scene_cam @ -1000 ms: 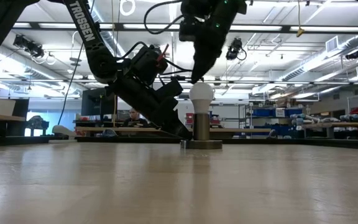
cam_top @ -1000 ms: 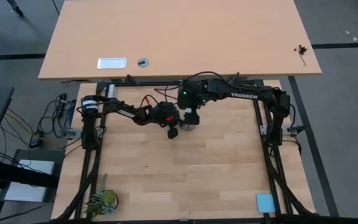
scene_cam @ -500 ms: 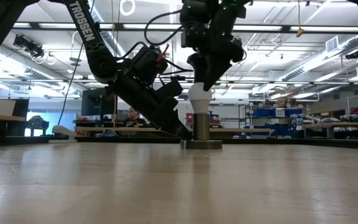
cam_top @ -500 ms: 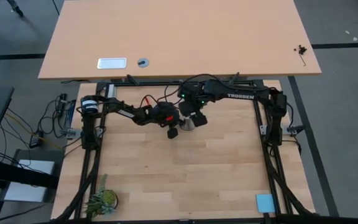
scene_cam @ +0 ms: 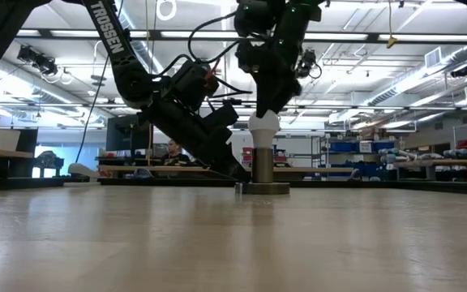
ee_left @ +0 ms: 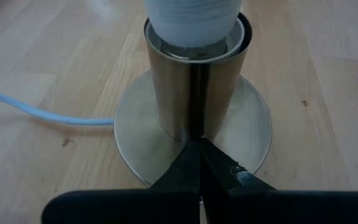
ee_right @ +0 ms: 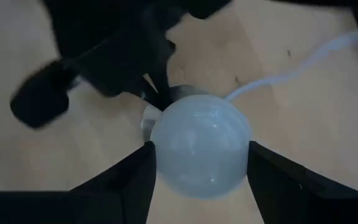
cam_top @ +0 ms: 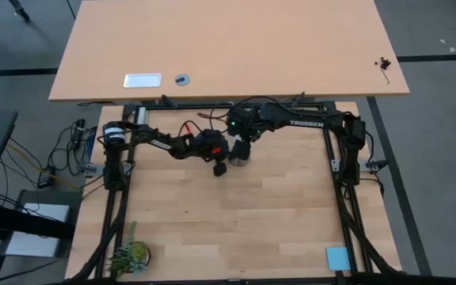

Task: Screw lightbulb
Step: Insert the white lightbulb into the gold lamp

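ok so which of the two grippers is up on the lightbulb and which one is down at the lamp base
The right gripper is on top, its fingers flanking the white lightbulb. The left gripper is shut, tips down on the metal socket base.
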`<action>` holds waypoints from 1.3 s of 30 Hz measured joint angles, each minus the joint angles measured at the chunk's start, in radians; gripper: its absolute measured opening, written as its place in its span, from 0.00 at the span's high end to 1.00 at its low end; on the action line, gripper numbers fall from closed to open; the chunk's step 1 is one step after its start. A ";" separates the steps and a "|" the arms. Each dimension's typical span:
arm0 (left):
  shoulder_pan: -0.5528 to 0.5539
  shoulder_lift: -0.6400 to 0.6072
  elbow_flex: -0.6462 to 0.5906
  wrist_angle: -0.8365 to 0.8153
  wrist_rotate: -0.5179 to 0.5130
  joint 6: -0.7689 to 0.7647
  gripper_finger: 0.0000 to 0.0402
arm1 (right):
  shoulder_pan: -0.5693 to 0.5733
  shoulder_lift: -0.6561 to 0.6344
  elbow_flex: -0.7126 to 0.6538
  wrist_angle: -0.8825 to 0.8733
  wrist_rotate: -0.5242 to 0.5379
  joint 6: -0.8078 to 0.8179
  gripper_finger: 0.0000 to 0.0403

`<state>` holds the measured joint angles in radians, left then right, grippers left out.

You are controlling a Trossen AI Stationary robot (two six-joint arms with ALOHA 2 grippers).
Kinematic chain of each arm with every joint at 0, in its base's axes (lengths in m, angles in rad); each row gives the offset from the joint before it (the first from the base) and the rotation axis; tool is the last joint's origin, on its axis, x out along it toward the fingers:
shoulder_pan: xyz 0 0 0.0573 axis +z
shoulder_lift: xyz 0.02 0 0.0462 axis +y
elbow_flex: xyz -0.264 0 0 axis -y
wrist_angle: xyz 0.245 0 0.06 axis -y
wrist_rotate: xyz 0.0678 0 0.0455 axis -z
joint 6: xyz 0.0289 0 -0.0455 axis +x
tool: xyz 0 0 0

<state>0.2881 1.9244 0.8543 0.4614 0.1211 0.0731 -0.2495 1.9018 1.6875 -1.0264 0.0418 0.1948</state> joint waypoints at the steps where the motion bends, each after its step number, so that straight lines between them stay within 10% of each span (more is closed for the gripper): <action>1: 0.000 0.000 0.000 0.000 0.000 0.000 1.00 | 0.004 0.000 0.000 -0.001 -0.001 0.046 0.40; 9: 0.000 0.000 0.000 -0.002 0.001 0.000 1.00 | 0.043 0.011 0.072 -0.055 0.011 -0.060 0.33; 21: 0.000 0.000 0.000 -0.003 0.001 0.000 1.00 | 0.013 0.013 0.123 -0.096 -0.024 -0.782 0.27; 39: 0.000 0.000 0.000 -0.003 0.000 0.000 1.00 | -0.003 0.011 0.039 -0.042 -0.033 -0.541 0.46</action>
<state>0.2878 1.9244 0.8543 0.4580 0.1215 0.0731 -0.2530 1.9129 1.7264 -1.0683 0.0089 -0.3464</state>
